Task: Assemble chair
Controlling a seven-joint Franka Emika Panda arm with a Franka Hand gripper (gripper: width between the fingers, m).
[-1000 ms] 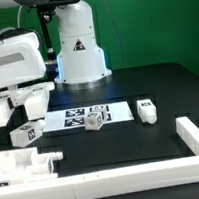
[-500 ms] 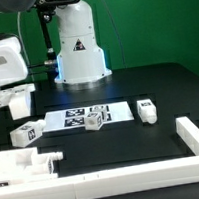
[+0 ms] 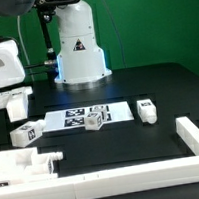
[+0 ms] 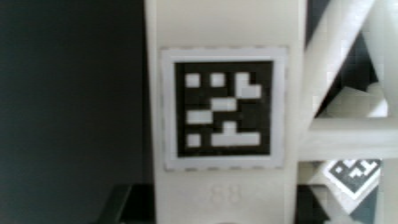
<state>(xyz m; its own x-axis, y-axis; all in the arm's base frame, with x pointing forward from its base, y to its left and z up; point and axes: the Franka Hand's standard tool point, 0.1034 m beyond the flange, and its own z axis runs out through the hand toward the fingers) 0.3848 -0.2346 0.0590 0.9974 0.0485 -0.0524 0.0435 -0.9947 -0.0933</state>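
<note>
The black table point(image 3: 157, 90) fills the scene, with the robot's white base point(image 3: 78, 45) at its far side. A long white rail point(image 3: 146, 169) runs along the near edge and turns up at the exterior view's right. The marker board point(image 3: 74, 117) lies flat in the middle of the table.

The loose chair parts are spread near it. The largest, a stack of flat pieces point(image 3: 20, 166), sits at the near corner on the exterior view's left, against the rail. A tagged cube point(image 3: 27, 134) lies just beyond that stack. A small block point(image 3: 94, 123) rests on the near edge of the marker board. A short peg point(image 3: 146, 110) stands alone, off the board toward the exterior view's right.

The claw point(image 3: 9, 101) hangs above the table at the exterior view's far left, off to the left of the cube and clear of it. In the wrist view a white bar point(image 4: 214, 100) runs straight through the middle, very close to the camera, and its black-and-white tag point(image 4: 222, 108) faces the lens. The claw is clamped on this bar, though the fingertips are mostly hidden. Behind the bar, slanted white struts point(image 4: 347, 90) cross at one side.
</note>
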